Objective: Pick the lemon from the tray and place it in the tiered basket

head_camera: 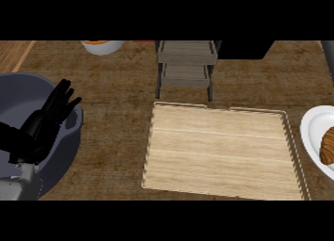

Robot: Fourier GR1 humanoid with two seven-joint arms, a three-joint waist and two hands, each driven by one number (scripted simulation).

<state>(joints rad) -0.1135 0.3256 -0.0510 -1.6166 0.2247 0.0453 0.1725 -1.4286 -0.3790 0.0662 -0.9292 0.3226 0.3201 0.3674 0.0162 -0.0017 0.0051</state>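
Left hand (43, 126) shows at the view's left over a big grey bowl (73, 141), fingers straight and apart, holding nothing. The wooden tray (218, 150) lies mid-counter, its long side slightly skewed, only bare boards showing inside its rim. I can't locate the lemon from here: it shows neither on the tray nor on the shelves of the tiered basket (186, 59) that I can see. The basket stands just beyond the tray's far edge, its upper part cut by the frame. A dark grey forearm runs along the right edge, and a black shape at the top, just right of the basket, is a flat, straight-edged object (244, 49); I can't tell whether the right hand is apart, together or clamped on anything. A white plate (314, 123) with a croissant (332, 143) sits just right of the tray. A white cup (103, 47) stands at top left.
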